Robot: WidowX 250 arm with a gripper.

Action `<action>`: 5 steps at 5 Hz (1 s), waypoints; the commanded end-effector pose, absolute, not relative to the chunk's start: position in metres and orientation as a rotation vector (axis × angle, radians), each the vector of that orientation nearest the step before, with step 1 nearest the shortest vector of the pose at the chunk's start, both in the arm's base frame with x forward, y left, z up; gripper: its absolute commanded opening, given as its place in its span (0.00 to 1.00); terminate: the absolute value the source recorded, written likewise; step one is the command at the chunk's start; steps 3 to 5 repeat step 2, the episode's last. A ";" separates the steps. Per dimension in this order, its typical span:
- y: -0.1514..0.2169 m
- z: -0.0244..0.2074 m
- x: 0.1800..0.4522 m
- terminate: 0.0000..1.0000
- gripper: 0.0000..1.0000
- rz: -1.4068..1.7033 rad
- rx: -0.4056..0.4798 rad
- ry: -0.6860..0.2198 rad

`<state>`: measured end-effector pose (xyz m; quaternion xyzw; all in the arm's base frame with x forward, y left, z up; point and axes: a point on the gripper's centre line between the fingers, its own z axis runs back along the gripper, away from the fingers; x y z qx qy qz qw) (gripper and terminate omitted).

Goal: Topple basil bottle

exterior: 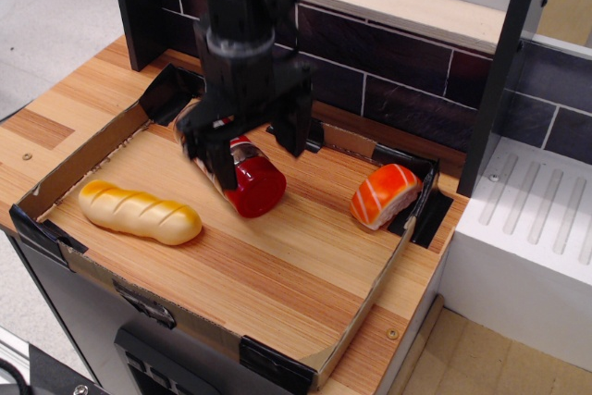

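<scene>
The basil bottle [253,188] lies on its side on the wooden floor of the cardboard tray [88,148]. Its glossy red cap points toward the front right, and its clear body runs back to the left under the gripper. My black gripper [252,141] hangs just above the bottle with its jaws spread wide. One finger [212,154] is at the bottle's left and the other finger [294,129] at its right. Neither finger seems to press on the bottle.
A yellow bread roll [139,212] lies at the tray's front left. A salmon sushi piece [384,195] lies in the back right corner. A dark tiled wall [398,71] stands behind, a black post [499,71] and a white ribbed unit [541,219] to the right.
</scene>
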<state>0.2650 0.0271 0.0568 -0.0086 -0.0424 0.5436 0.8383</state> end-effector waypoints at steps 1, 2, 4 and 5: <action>0.031 0.090 0.273 0.00 1.00 1.135 -0.021 -0.168; 0.031 0.090 0.273 1.00 1.00 1.135 -0.021 -0.168; 0.031 0.090 0.273 1.00 1.00 1.135 -0.021 -0.168; 0.031 0.090 0.273 1.00 1.00 1.135 -0.021 -0.168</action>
